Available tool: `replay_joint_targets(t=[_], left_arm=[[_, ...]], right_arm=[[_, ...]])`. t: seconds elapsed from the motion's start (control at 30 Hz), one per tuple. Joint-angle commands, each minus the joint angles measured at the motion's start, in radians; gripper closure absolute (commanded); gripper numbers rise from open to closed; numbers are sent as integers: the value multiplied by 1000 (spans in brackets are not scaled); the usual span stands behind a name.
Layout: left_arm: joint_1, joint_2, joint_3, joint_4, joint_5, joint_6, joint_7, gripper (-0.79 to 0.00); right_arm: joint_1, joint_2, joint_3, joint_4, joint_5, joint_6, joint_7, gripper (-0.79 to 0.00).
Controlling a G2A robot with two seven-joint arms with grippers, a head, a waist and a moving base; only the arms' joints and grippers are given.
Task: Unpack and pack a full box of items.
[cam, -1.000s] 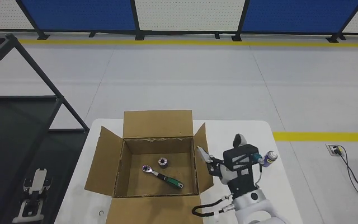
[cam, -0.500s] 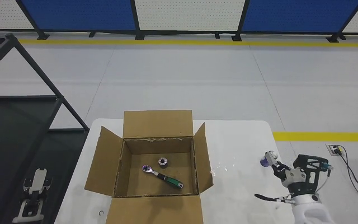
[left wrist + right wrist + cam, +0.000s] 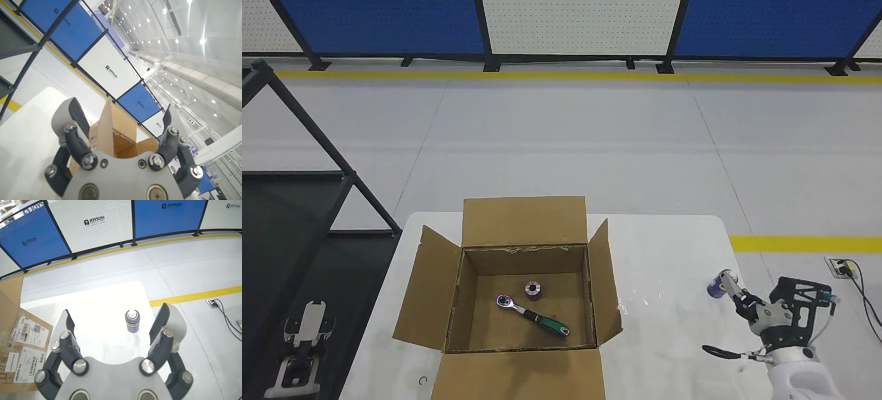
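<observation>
A brown corrugated cardboard box [image 3: 525,222] sits on the white, round-cornered table [image 3: 662,250], its 4 flaps folded outward. On the box's flat floor lies a ratchet wrench [image 3: 532,316], set diagonally, with a shiny metal head and a green-and-black handle. A small round dark metal socket [image 3: 533,289] lies near the wrench's head, on the side of the box's far wall, apart from the wrench.

Well to the right of the box, a spray can [image 3: 132,321] stands upright on the bare tabletop. It is a smooth blue cylinder with a yellow mark on its side and a white nozzle on top.

The right gripper [image 3: 116,314] hangs on the can's side of the box, both fingers spread wide and holding nothing. Their ribbed black pads [image 3: 158,321] face each other, and the can stands free past the fingertips, touching neither. The box wall closest to it carries white printed labels.

The left gripper [image 3: 122,109] is on the box's other side, also spread wide with nothing between its 2 curved grey fingers. 1 upright box flap shows beyond it.
</observation>
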Motion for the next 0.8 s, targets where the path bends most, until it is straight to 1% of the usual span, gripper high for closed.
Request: replay_joint_targets(t=[0.0,0.03,0.07,0.17,0.33,0.53,0.57,0.6,0.63,0.67,0.77], left_arm=[[0,0,0,0,0,0,0,-785],[0,0,0,0,0,0,0,-785],[0,0,0,0,0,0,0,-785],[0,0,0,0,0,0,0,-785],[0,0,0,0,0,0,0,-785],[0,0,0,0,0,0,0,-785],[0,0,0,0,0,0,0,-785],[0,0,0,0,0,0,0,-785],[0,0,0,0,0,0,0,-785],[0,0,0,0,0,0,0,-785],[0,0,0,0,0,0,0,-785]], right_arm=[[22,1,-15,66,7,-5,-14,-785],[36,3,-10,100,1,4,-40,-785],[51,5,-10,140,-39,14,-71,-785],[104,13,-13,268,-75,-23,-126,-785],[203,30,-3,470,-83,-111,-149,-785],[309,46,-2,670,-92,-147,-177,-785],[322,48,2,698,-93,-145,-181,-751],[336,51,5,724,-100,-135,-184,-570],[350,54,6,746,-99,-134,-189,-354],[360,56,6,764,-95,-140,-196,0],[372,62,7,786,-95,-145,-220,0]])
